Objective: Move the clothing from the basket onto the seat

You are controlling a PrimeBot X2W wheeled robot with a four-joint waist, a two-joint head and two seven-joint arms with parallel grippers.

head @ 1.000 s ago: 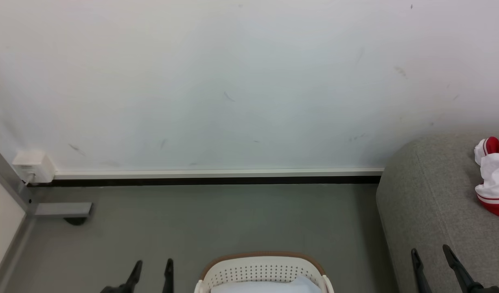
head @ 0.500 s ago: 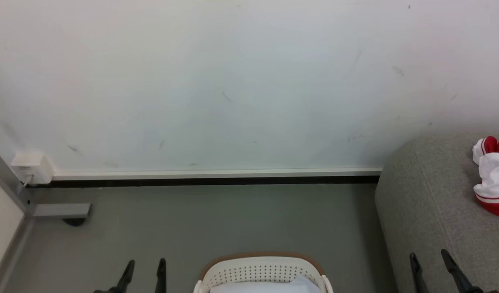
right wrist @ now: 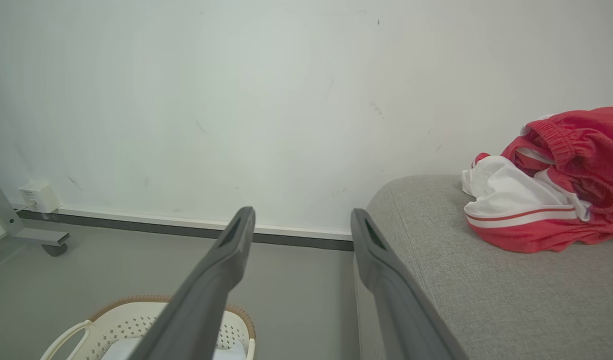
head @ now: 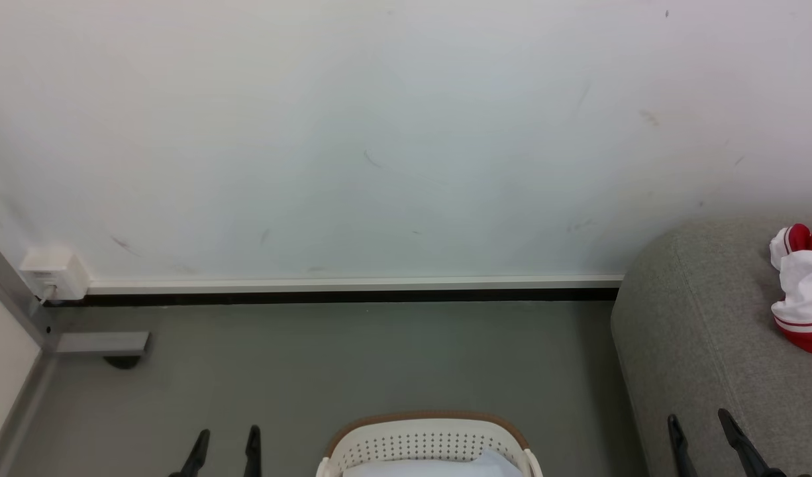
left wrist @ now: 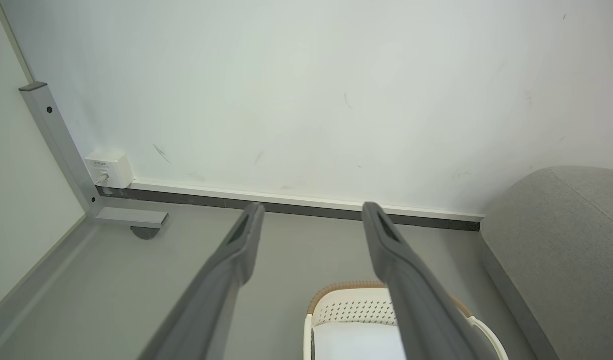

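Basket (head: 426,440) low and central; red clothing (head: 803,298) well to its right, on the seat (head: 697,331).
The left gripper (head: 228,434) is nearer the basket than the right gripper (head: 697,417), which is over the seat's edge. Both have fingers spread and empty.

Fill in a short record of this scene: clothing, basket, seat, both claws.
Clothing: red and white bundle lying on the seat
Seat: grey, to the right of the basket
Basket: on the floor, a pale thing inside
Left claw: open, empty, left of the basket
Right claw: open, empty, near the seat
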